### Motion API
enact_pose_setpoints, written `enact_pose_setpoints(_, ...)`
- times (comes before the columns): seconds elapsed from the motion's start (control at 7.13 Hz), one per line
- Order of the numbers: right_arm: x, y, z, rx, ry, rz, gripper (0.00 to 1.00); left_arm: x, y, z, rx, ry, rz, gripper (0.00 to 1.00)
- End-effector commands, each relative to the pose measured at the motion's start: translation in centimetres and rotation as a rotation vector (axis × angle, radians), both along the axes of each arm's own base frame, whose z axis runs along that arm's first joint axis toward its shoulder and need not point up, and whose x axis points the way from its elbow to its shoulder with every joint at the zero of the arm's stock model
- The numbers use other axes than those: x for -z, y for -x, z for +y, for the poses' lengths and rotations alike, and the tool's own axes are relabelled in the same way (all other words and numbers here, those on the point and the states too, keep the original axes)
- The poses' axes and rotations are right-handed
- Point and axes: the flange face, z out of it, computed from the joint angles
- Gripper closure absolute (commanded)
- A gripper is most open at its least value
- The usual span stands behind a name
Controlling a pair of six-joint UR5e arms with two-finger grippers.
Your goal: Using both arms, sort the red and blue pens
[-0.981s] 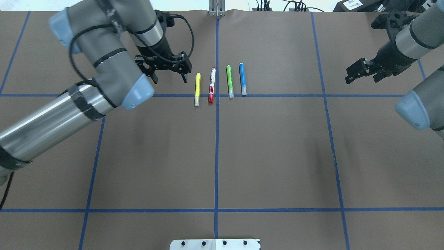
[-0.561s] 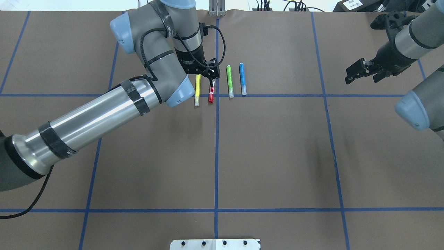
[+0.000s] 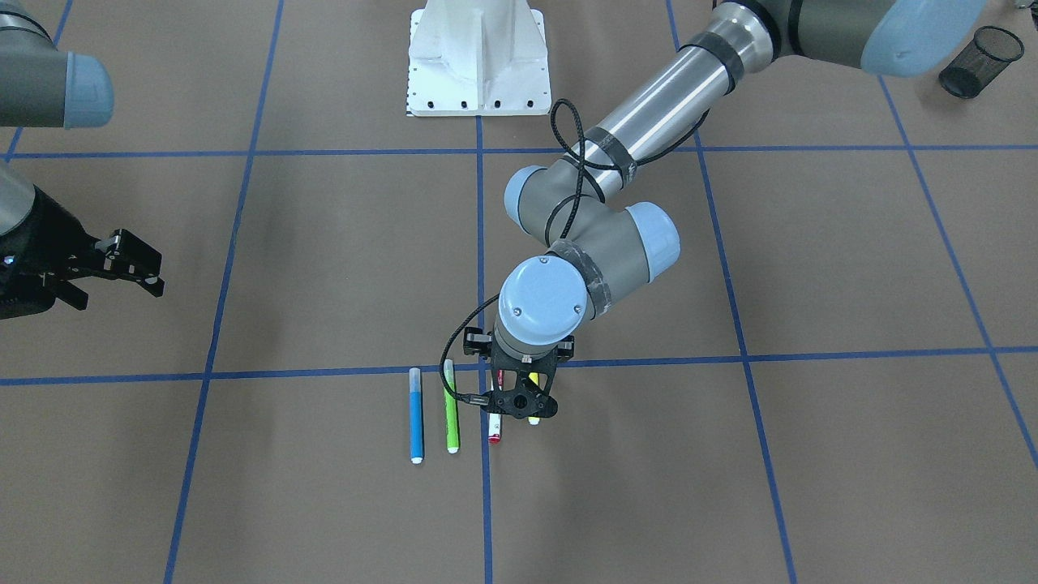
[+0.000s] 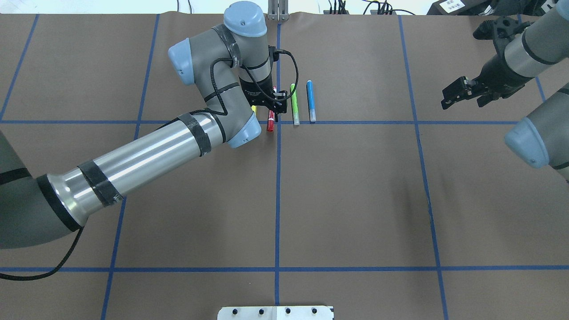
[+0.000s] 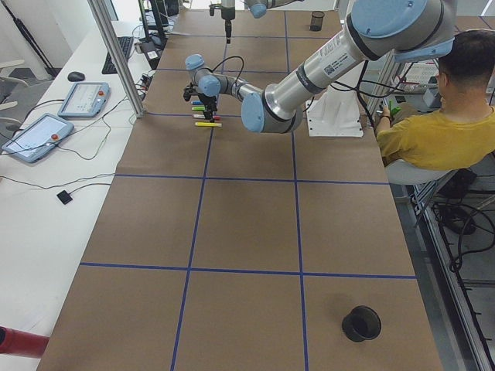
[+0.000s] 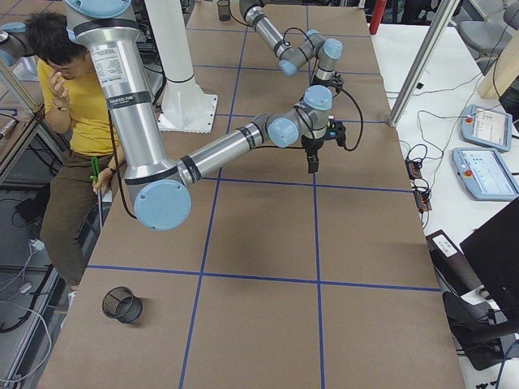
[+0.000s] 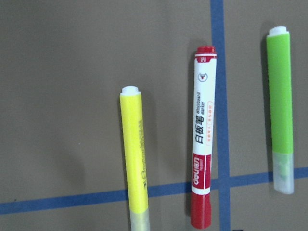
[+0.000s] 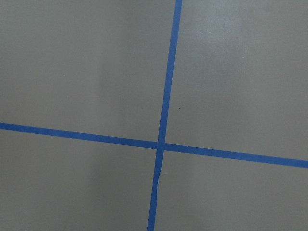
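Observation:
Four pens lie side by side near a blue tape line. The red marker (image 4: 270, 123) (image 3: 495, 434) (image 7: 202, 144) has a white printed barrel. The blue highlighter (image 4: 310, 100) (image 3: 416, 426) is the rightmost pen in the overhead view. My left gripper (image 4: 273, 109) (image 3: 519, 405) points straight down just above the red marker, open, with nothing between its fingers. The left wrist view shows the marker with no fingers around it. My right gripper (image 4: 464, 100) (image 3: 117, 294) hovers open and empty far to the right of the pens.
A yellow highlighter (image 7: 134, 159) (image 3: 533, 420) and a green one (image 4: 294, 104) (image 7: 280, 110) flank the red marker. A black mesh cup (image 3: 977, 50) (image 5: 361, 323) stands far off on my left. The white pedestal (image 3: 478, 57) and a seated person (image 5: 433, 131) are behind.
My left arm has swung right, from beside the yellow highlighter to over the red marker, with the wrist turned downward. The pens and the right arm have stayed put.

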Motion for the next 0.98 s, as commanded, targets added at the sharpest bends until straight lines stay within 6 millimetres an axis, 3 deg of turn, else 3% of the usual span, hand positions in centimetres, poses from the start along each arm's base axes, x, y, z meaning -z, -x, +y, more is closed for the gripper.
enact_pose_setpoints(0.0,-0.2,0.2,0.0,0.002,0.003,0.003,0.01,0.4,-1.6,0.9,-0.009,-0.010,0.000,0.33)
enact_pose_setpoints(0.28,-0.4,0.3,-0.1,0.003,0.005,0.004,0.01,0.3,-2.6,2.0,-0.024,-0.006,-0.003,0.44)
enact_pose_setpoints(0.84,-0.4,0.5,0.0,0.006,0.005,0.004,0.01,0.1,-2.8,2.2,-0.027,-0.005,-0.004,0.62)
